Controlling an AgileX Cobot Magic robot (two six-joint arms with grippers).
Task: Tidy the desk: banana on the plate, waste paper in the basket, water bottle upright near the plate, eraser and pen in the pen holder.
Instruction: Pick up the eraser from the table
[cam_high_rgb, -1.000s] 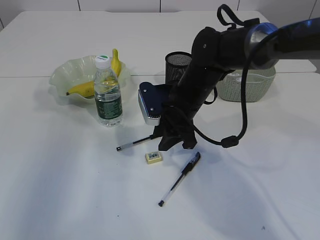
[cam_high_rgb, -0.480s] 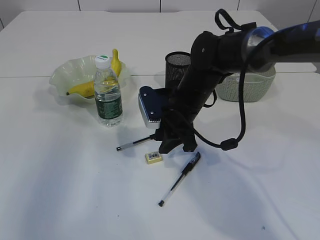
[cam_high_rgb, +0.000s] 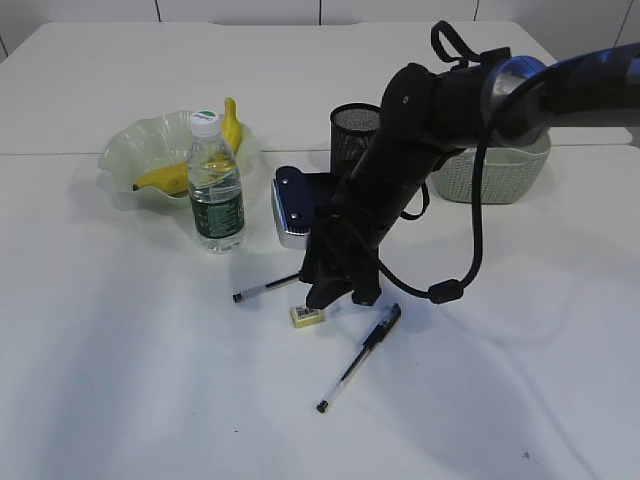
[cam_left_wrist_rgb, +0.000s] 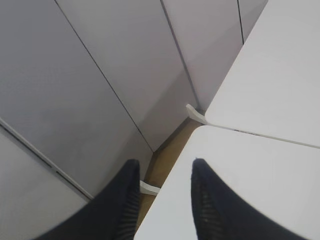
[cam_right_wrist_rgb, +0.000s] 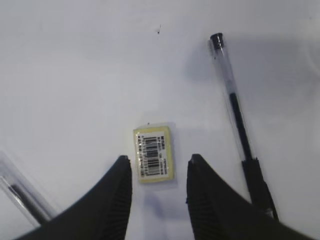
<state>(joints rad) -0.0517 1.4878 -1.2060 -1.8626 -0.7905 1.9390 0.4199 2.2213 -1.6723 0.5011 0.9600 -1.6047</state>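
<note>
A yellow eraser (cam_high_rgb: 307, 316) with a barcode label lies flat on the white table; in the right wrist view (cam_right_wrist_rgb: 154, 154) it sits just ahead of and between my open right gripper's (cam_right_wrist_rgb: 158, 164) fingertips. In the exterior view the right gripper (cam_high_rgb: 340, 293) hangs just above the eraser. Two pens lie nearby, one (cam_high_rgb: 361, 355) to the right, also in the right wrist view (cam_right_wrist_rgb: 238, 121), one (cam_high_rgb: 262, 289) to the left. The black mesh pen holder (cam_high_rgb: 353, 128) stands behind the arm. The banana (cam_high_rgb: 185, 165) lies on the plate (cam_high_rgb: 125, 150). The water bottle (cam_high_rgb: 215, 184) stands upright beside it. My left gripper (cam_left_wrist_rgb: 162, 167) is open over the table's corner.
A grey-green woven basket (cam_high_rgb: 495, 170) stands at the back right, partly hidden by the right arm. No waste paper shows. A seam runs across the table behind the plate. The left wrist view shows a wall and floor beyond the table's edge (cam_left_wrist_rgb: 175, 165).
My right gripper has shifted slightly left and down toward the eraser. Objects on the table have not moved.
</note>
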